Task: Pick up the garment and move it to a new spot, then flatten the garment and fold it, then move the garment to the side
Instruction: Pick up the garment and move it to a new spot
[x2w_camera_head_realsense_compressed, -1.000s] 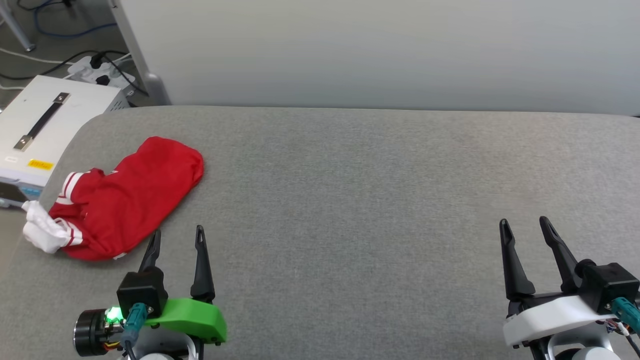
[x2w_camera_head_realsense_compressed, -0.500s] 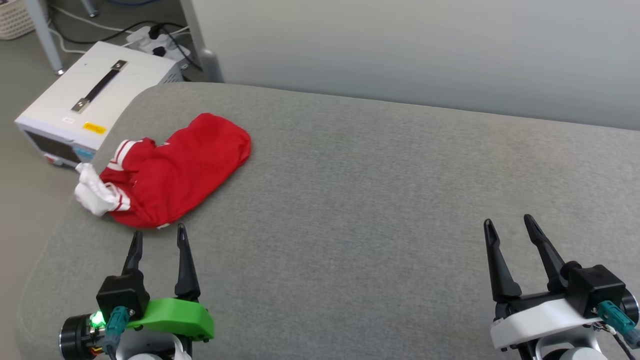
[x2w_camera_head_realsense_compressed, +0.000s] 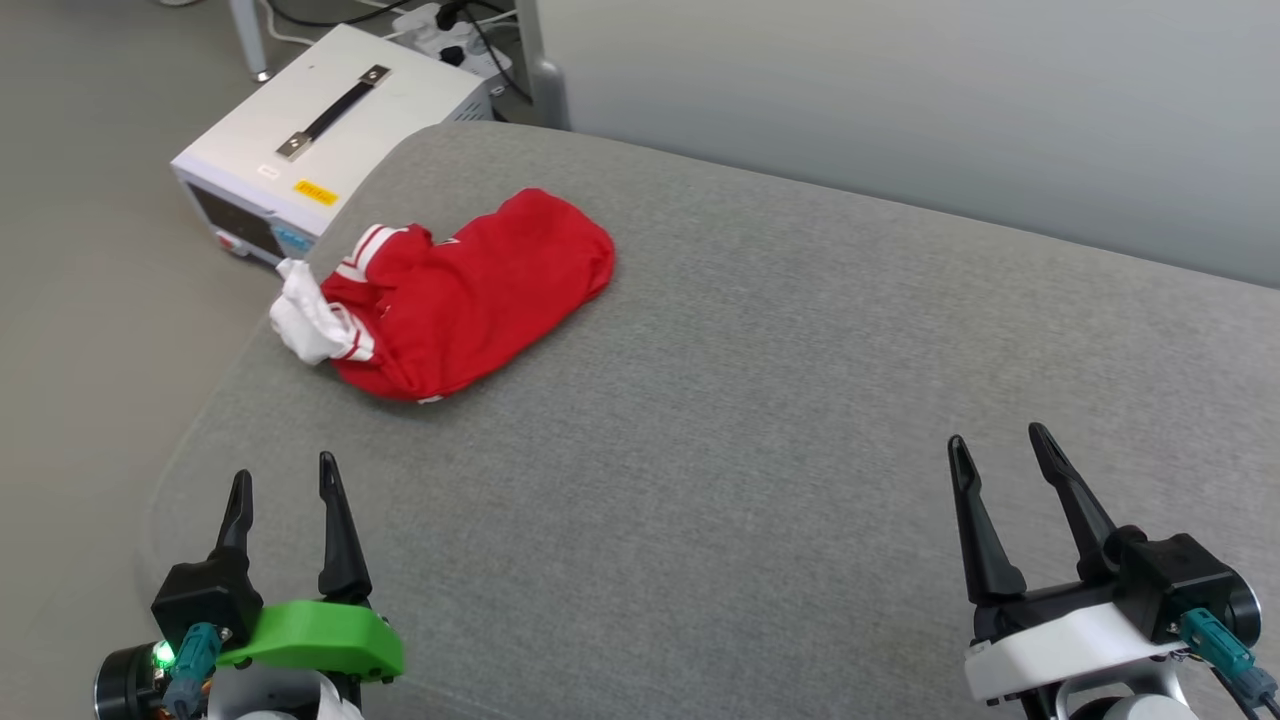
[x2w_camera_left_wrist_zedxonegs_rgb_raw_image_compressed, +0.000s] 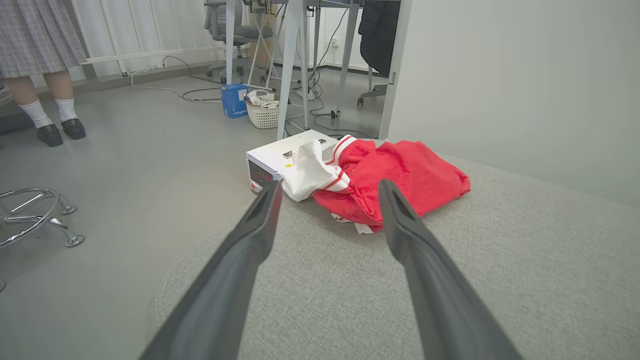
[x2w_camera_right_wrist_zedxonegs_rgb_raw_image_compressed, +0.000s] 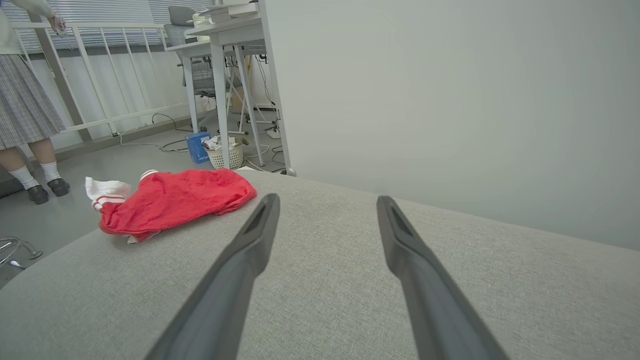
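Note:
The garment (x2w_camera_head_realsense_compressed: 470, 295) lies crumpled in a red heap near the far left corner of the grey padded table (x2w_camera_head_realsense_compressed: 780, 400), a white sleeve with red stripes hanging at the table's left edge. It also shows ahead in the left wrist view as the garment (x2w_camera_left_wrist_zedxonegs_rgb_raw_image_compressed: 400, 175) and at the left in the right wrist view as the garment (x2w_camera_right_wrist_zedxonegs_rgb_raw_image_compressed: 175, 200). My left gripper (x2w_camera_head_realsense_compressed: 283, 478) hovers open near the table's front left corner, well short of the cloth. At the front right my right gripper (x2w_camera_head_realsense_compressed: 995, 445) is open and holds nothing.
A white box-shaped device (x2w_camera_head_realsense_compressed: 320, 140) with a black handle stands on the floor just beyond the table's left corner. A pale wall panel (x2w_camera_head_realsense_compressed: 900, 100) runs behind the table. A person's legs (x2w_camera_left_wrist_zedxonegs_rgb_raw_image_compressed: 45, 105) stand far off; a basket (x2w_camera_left_wrist_zedxonegs_rgb_raw_image_compressed: 262, 112) and desk legs lie beyond.
The head camera has turned left, so the garment and device appear further right and the floor shows. Both grippers stay open and low in the picture.

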